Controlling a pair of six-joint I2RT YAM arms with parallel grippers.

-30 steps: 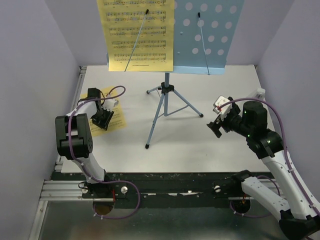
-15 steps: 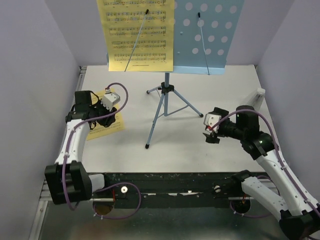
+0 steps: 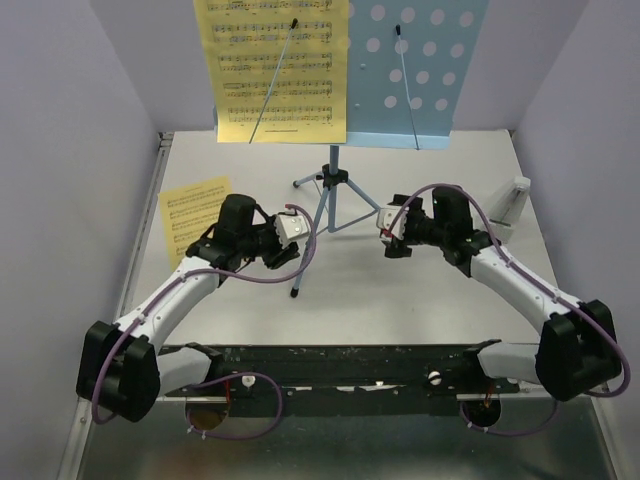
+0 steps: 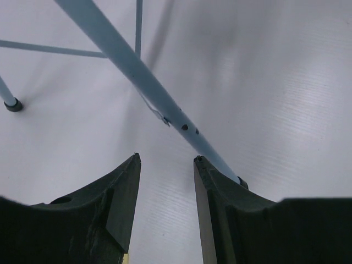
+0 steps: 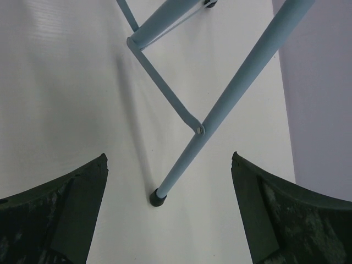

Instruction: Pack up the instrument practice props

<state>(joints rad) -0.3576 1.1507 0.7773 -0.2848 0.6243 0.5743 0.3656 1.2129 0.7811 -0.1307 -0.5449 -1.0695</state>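
Note:
The light-blue music stand's punched desk [image 3: 420, 70] stands at the back with a yellow sheet-music page [image 3: 280, 70] on it. Its tripod [image 3: 331, 195] is at mid-table. A second yellow page [image 3: 193, 213] lies flat at the left. A small whitish plastic piece [image 3: 514, 203] leans at the right edge. My left gripper [image 3: 303, 240] is open and empty beside the front tripod leg [image 4: 137, 71], which crosses just past its fingertips [image 4: 166, 159]. My right gripper [image 3: 394, 242] is wide open and empty [image 5: 169, 159], with the right leg's black foot [image 5: 158, 198] on the table beyond its fingertips.
Grey walls close in the white table [image 3: 400, 300] on the left, back and right. A black rail [image 3: 340, 360] runs along the near edge by the arm bases.
Both arms swung inward to the tripod. The left gripper moved right, off the loose yellow page, which now lies uncovered. The right gripper moved left to the right tripod leg.

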